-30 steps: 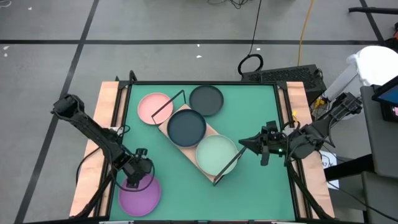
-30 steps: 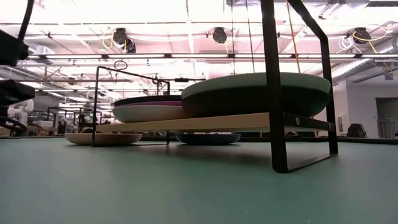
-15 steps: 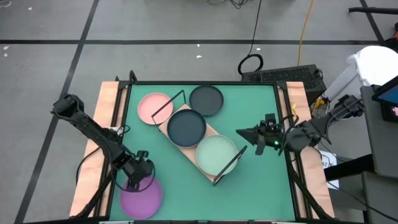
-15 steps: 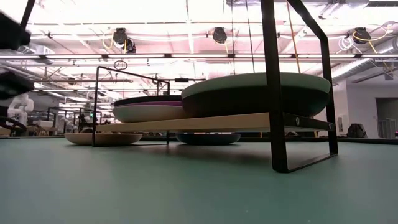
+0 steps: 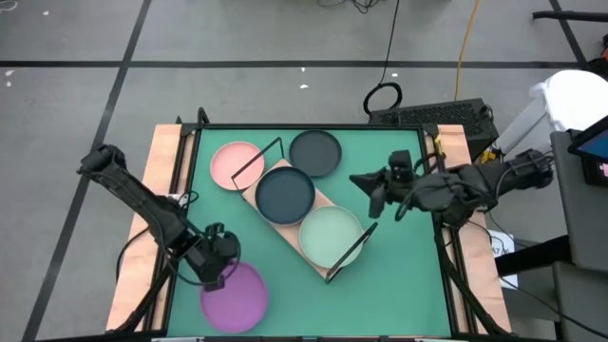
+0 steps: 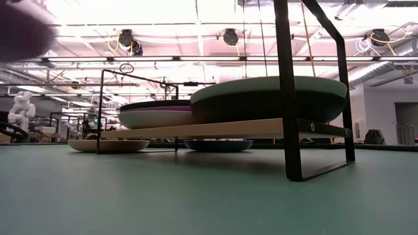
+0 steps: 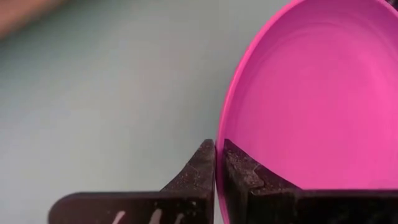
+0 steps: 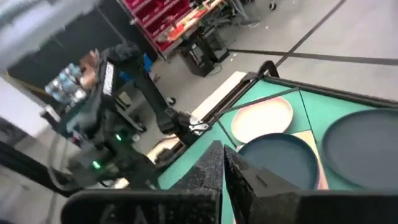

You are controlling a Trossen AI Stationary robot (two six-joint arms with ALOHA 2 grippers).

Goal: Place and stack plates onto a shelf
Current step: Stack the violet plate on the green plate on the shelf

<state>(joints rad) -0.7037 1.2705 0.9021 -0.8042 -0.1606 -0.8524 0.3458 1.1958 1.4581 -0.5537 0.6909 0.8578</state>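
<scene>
The left gripper (image 5: 220, 271) reaches low over the bench (image 5: 399, 285), pinched shut on the purple plate's (image 5: 236, 296) rim. The right gripper (image 5: 366, 183), fingers together and empty, hovers beside the shelf (image 5: 325, 198).

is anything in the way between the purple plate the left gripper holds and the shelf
Nothing visible. The left gripper is clamped on the rim of the purple plate at the table's near left, and only bare green mat lies between it and the shelf. The right gripper hovers beyond the shelf's far side.
</scene>
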